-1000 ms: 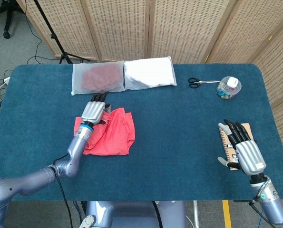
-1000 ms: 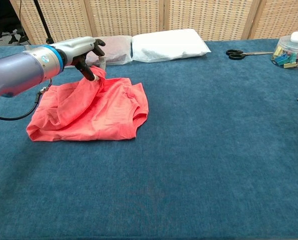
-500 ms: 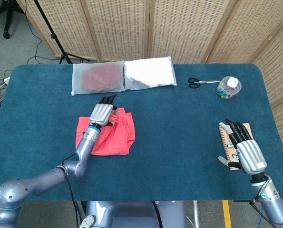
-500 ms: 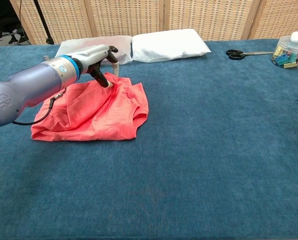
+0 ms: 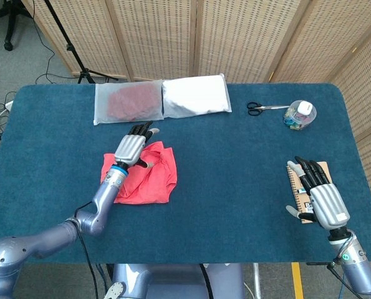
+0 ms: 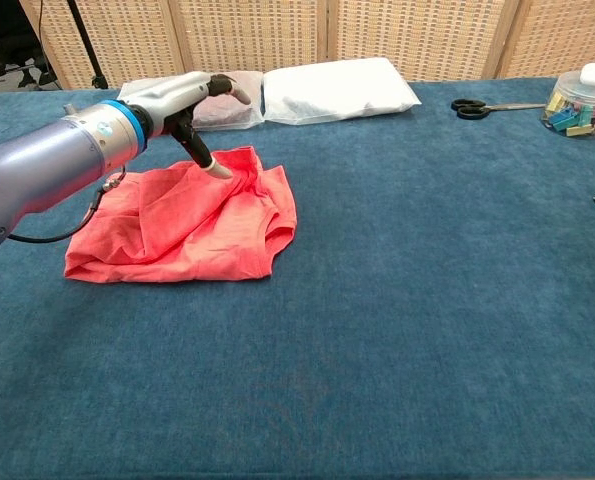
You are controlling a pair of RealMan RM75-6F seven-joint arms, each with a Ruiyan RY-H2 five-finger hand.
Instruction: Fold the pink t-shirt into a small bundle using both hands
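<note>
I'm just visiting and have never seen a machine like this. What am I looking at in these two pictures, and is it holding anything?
It is a robot with two metal arms, each ending in a robot hand with fingers like a person's. One picture looks down from its head, the other looks forward from its chest.

The left robot hand is over the far edge of a crumpled pink t-shirt, which it is meant to fold. Its fingers are spread; one digit points down to the cloth, and it seems to grip nothing. The right robot hand lies open over a notebook at the other side, holding nothing.

Also on the blue table: two clear bags, one with dark red contents, one white, scissors and a small tub of clips.
</note>
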